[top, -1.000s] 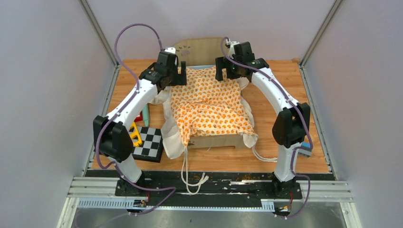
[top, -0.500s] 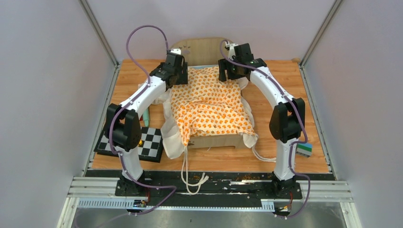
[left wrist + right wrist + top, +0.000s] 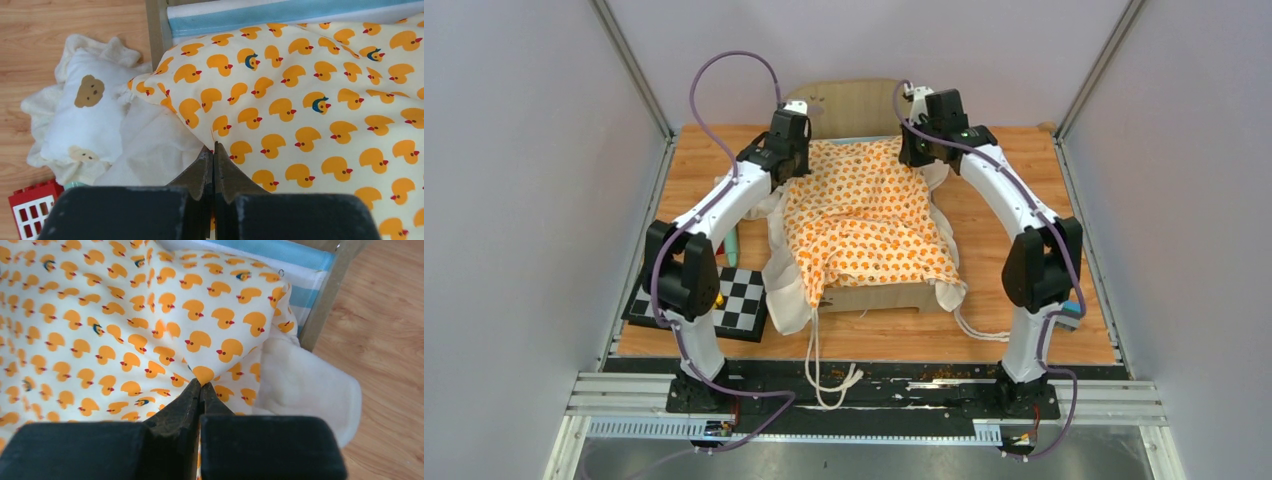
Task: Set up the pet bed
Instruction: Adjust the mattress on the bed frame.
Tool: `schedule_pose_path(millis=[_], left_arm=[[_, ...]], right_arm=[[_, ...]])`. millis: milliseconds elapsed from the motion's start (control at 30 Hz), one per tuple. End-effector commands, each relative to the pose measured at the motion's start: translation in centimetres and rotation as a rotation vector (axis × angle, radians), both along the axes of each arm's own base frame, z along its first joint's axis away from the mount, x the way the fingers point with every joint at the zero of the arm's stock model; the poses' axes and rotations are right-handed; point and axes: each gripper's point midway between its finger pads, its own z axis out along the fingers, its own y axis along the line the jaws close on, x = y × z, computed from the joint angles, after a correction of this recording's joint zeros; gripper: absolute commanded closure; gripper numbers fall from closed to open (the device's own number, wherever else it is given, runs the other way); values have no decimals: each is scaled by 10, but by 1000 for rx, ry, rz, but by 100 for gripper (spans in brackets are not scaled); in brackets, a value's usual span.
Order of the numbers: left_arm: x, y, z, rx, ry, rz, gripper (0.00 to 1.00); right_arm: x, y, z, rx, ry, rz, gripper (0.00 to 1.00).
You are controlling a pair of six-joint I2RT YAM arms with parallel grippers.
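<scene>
Inside a booth of plain pale-grey walls [image 3: 514,200] with metal corner posts, a light-brown wooden desk [image 3: 904,335] fills the middle of the overhead view. The pet bed [image 3: 854,100], a small light-wood frame with a rounded end board and a blue-and-white striped base, stands at the centre of the desk, its far board at the upper middle of the frame. A cream cushion printed with orange ducks [image 3: 864,220] lies rumpled across the bed and spills over its lower end, and its white ties [image 3: 824,370] trail down over the black mounting rail [image 3: 874,385]. A small white pillow with brown bear prints [image 3: 85,115] lies crumpled on the desk just beside the bed, at the left of the left wrist view, with a red plastic block [image 3: 30,212] in the lower-left corner. A black-and-white chequered board [image 3: 739,305] lies at the lower left of the overhead view.

The left hand [image 3: 214,155] has its fingers pressed together, tips touching the duck cushion near its edge; whether cloth is caught between them cannot be told. The right hand [image 3: 201,390] is clamped on a puckered fold of the same cushion near the bed's far corner.
</scene>
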Motion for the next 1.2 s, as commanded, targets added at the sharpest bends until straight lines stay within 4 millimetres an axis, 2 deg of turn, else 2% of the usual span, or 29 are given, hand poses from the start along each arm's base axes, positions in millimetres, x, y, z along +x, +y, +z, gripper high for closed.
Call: schedule_pose_path(millis=[0,167,300,600,667,767,1000,1167], left_arm=[[-18,4,113,-87,-262,-59,100],[-51,10,181,-148,-404,-107,100],[-87,10,228,-223,-505,-173,100],[-162,24,335,-317,-691,-260,100],[-183,28,359,-341,-739,-281,100],[-207,31,381,-372,-783,-319,100],[-255,34,417,-439,-849,-401,100],[-276,39,440,-476,-896,-415,100]], right_arm=[[-20,-6,130,114,-311,6,100],[-59,-14,203,164,-478,15,100],[-100,-18,252,166,-606,47,100],[-191,-29,360,215,-834,69,100],[-210,-29,376,230,-851,85,100],[-237,-32,399,270,-895,108,100],[-289,-42,436,388,-949,178,100],[-310,-52,452,433,-985,199,100]])
